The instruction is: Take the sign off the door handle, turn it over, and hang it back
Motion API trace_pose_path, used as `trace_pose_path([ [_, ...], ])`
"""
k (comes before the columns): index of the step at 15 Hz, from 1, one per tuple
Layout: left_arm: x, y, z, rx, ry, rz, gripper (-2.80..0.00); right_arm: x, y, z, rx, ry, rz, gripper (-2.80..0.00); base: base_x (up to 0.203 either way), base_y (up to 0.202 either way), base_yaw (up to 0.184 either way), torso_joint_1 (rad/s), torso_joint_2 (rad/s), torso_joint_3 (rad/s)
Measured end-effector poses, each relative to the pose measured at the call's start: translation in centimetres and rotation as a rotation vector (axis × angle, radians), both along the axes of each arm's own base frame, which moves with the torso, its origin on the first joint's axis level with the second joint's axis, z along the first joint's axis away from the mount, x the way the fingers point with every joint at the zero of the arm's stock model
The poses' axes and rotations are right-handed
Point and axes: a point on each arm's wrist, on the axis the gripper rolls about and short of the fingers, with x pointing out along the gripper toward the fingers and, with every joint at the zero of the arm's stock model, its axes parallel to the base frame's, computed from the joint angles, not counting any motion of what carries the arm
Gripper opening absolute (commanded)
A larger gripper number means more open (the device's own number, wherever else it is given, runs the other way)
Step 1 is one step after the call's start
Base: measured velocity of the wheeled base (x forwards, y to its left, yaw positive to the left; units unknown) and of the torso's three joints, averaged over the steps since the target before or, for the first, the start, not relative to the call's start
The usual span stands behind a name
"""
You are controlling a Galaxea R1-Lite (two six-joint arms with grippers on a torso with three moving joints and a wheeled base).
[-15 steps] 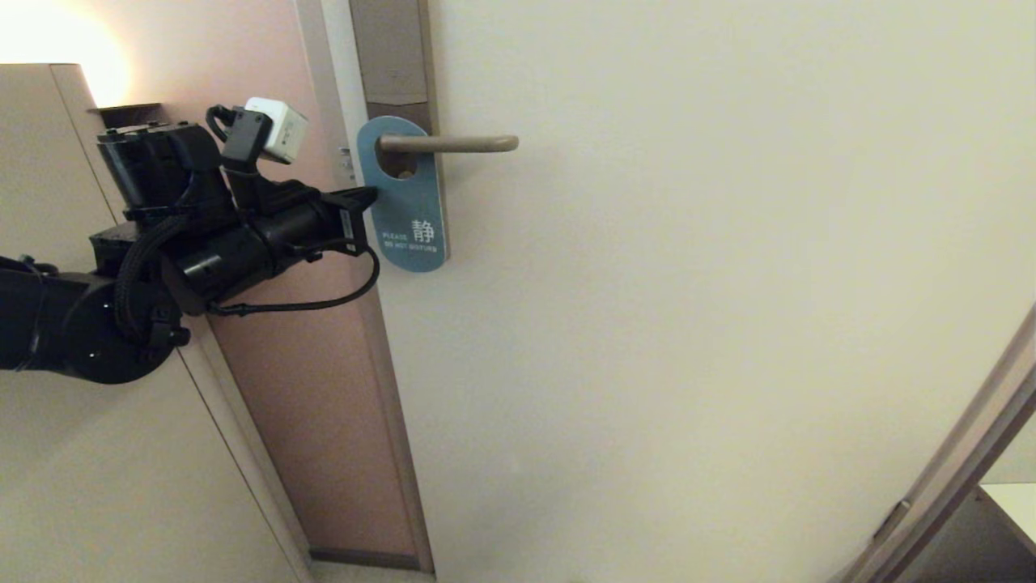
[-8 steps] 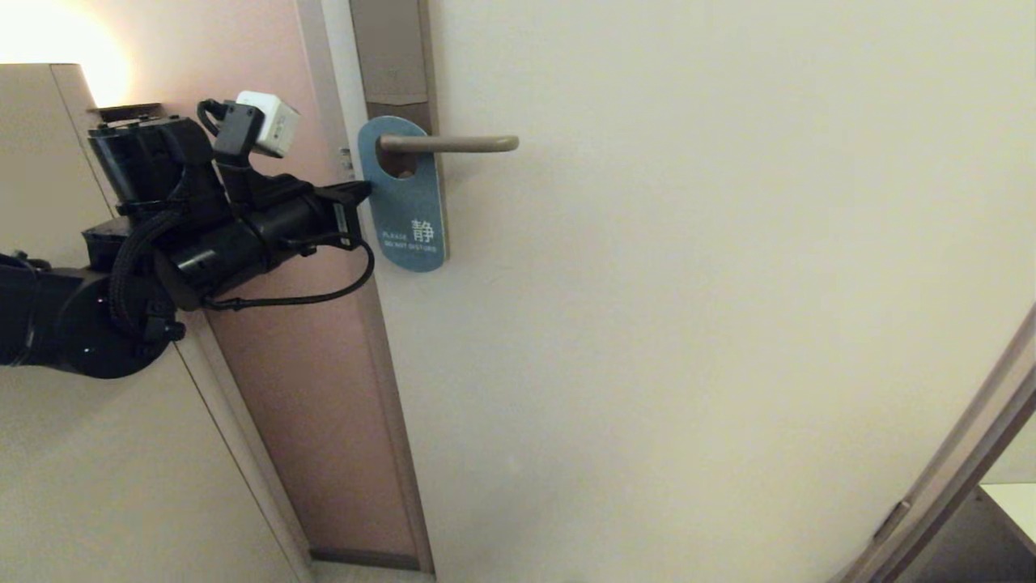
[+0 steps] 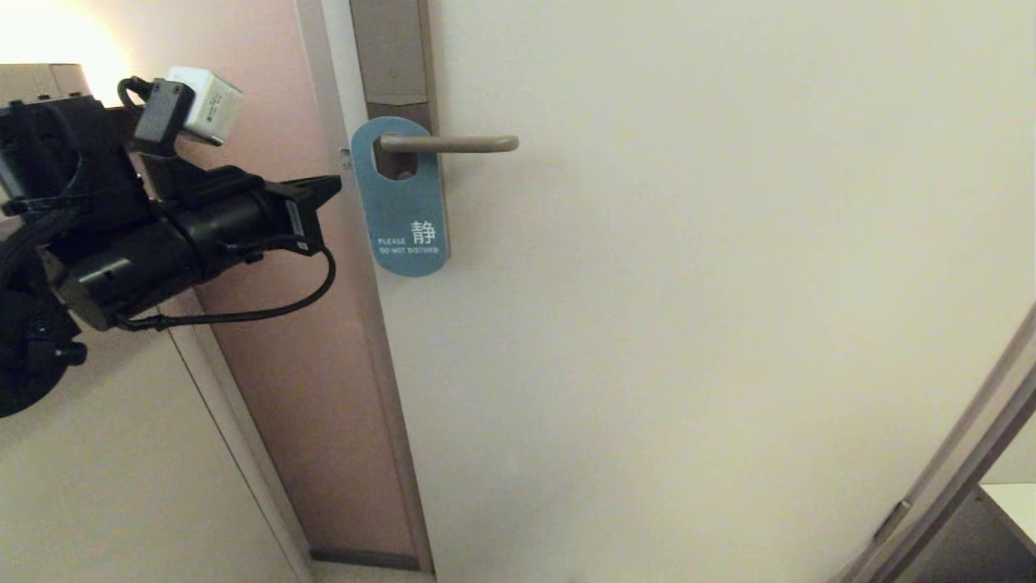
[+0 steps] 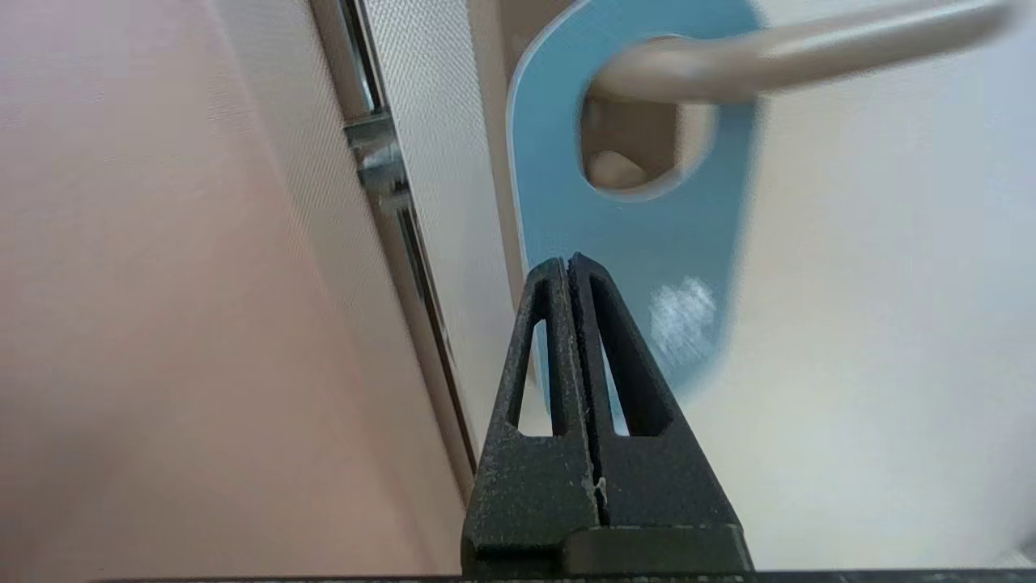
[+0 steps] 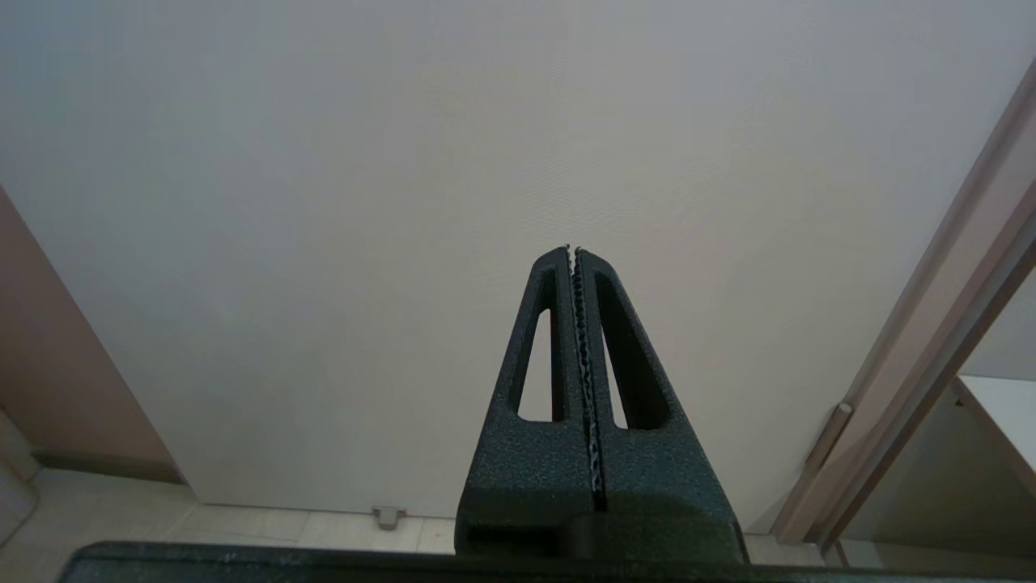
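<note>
The sign [image 3: 402,198] hangs teal side out on the door handle [image 3: 449,144], against the door [image 3: 688,324]. My left gripper [image 3: 328,188], fingers pressed together and empty, sits just left of it, apart. My right gripper [image 5: 573,251] is likewise closed, holding nothing.

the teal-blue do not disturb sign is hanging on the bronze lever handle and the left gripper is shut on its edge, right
Not quite. The flat teal-blue sign does hang on the slim bronze-grey lever handle, but the left gripper, fingers shut, is clear of it, gripping nothing; the head view shows the gap.
</note>
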Motion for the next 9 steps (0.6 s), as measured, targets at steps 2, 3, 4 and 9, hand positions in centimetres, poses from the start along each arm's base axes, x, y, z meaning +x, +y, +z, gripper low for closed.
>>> trace_pose_path([
  [2,-2.2,0.5,0.0,0.001,0.008,0.000,-2.80,0.0,0.0,0.0,0.000,0.000,0.001,-2.80,0.000,0.000,0.000,0.000,0.00,0.000],
  [3,-3.2,0.8,-0.1,0.001,0.011,0.001,-2.80,0.0,0.0,0.0,0.000,0.000,0.001,-2.80,0.000,0.000,0.000,0.000,0.00,0.000],
  [4,-4.4,1.1,-0.3,0.001,0.012,0.003,-2.80,0.0,0.0,0.0,0.000,0.000,0.000,-2.80,0.000,0.000,0.000,0.000,0.00,0.000],
  [9,-10.2,2.9,-1.4,-0.006,-0.002,0.053,-2.80,0.0,0.0,0.0,0.000,0.000,0.000,-2.80,0.000,0.000,0.000,0.000,0.00,0.000],
])
